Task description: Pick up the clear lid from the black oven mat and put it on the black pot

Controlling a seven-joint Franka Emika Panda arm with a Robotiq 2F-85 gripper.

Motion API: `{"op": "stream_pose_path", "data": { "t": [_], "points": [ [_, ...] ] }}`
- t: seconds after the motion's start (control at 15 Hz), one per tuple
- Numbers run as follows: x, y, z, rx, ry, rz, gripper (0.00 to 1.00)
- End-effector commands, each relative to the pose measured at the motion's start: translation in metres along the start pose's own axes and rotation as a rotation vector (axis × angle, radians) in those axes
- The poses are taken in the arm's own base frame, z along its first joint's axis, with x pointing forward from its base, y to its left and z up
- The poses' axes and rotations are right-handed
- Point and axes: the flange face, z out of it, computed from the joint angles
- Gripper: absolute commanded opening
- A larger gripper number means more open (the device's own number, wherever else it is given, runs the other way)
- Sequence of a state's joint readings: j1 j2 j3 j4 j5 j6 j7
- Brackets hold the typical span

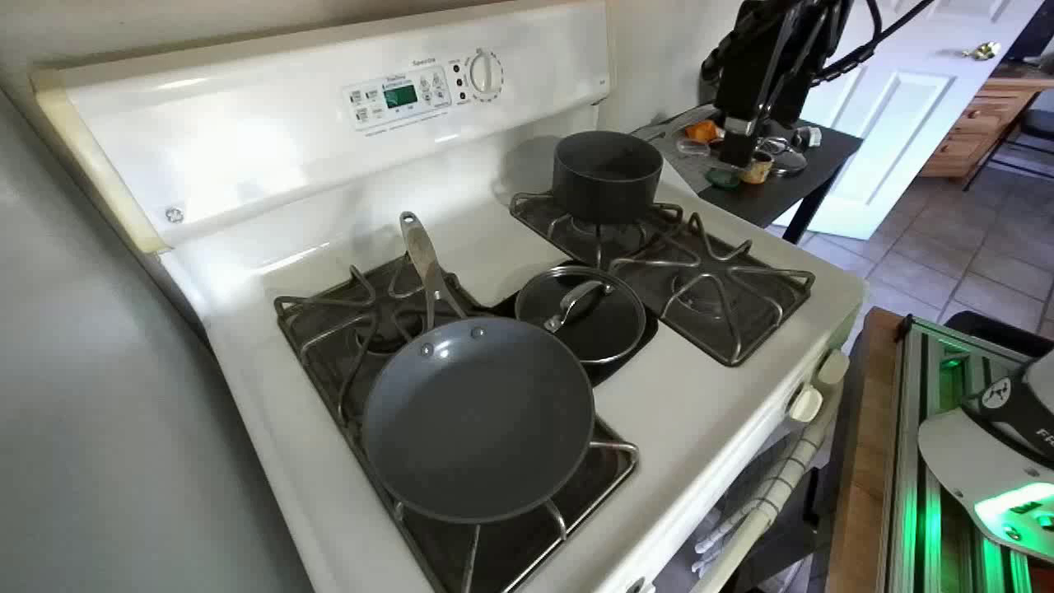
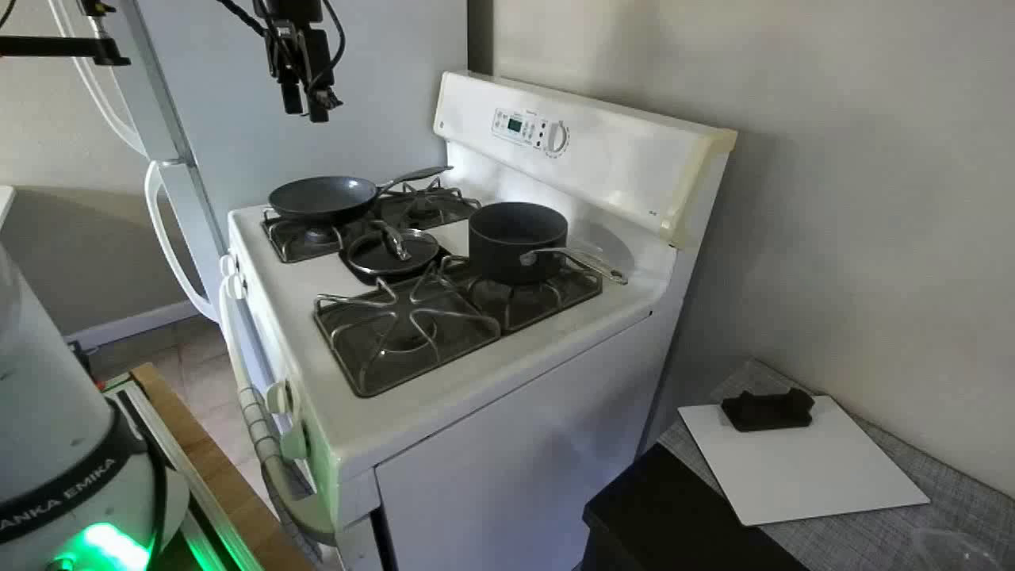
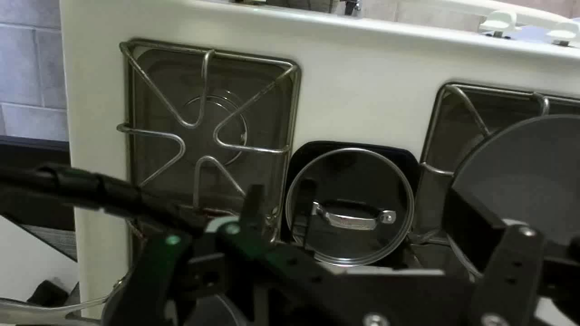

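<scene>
The clear lid [image 1: 593,325] lies flat, its arched metal handle on top, in the middle of the stove. Beneath it the black oven mat [image 3: 403,158] shows only around the lid's rim. The black pot [image 2: 515,250] stands uncovered and upright on a back burner, with its long metal handle [image 2: 583,260] pointing outward. High above the stove, my gripper [image 2: 306,115] points down and touches nothing. In the wrist view its jaws stand wide apart, and the lid appears below between the fingers. Part of the black pot [image 3: 210,310] is hidden behind the gripper there.
A wide grey frying pan [image 1: 478,420] sits on burners beside the lid. Bare burner grates [image 2: 412,325] lie in front of the pot. Behind rises the stove's control panel [image 1: 329,123]. A side table holds a white board [image 2: 793,468] with a black object [image 2: 767,411].
</scene>
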State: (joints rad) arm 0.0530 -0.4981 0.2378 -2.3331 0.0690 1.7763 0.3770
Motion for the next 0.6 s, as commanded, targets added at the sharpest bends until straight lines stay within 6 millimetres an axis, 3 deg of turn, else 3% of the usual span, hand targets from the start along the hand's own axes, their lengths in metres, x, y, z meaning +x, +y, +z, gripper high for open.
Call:
{"op": "stream_pose_path", "data": {
  "t": [0.0, 0.33, 0.53],
  "points": [
    [0.0, 0.0, -0.001, 0.0, -0.001, 0.0, 1.0],
    [0.004, -0.001, 0.006, -0.021, -0.001, -0.025, 1.0],
    [0.03, -0.007, 0.027, -0.069, 0.043, -0.092, 1.0]
  ]
}}
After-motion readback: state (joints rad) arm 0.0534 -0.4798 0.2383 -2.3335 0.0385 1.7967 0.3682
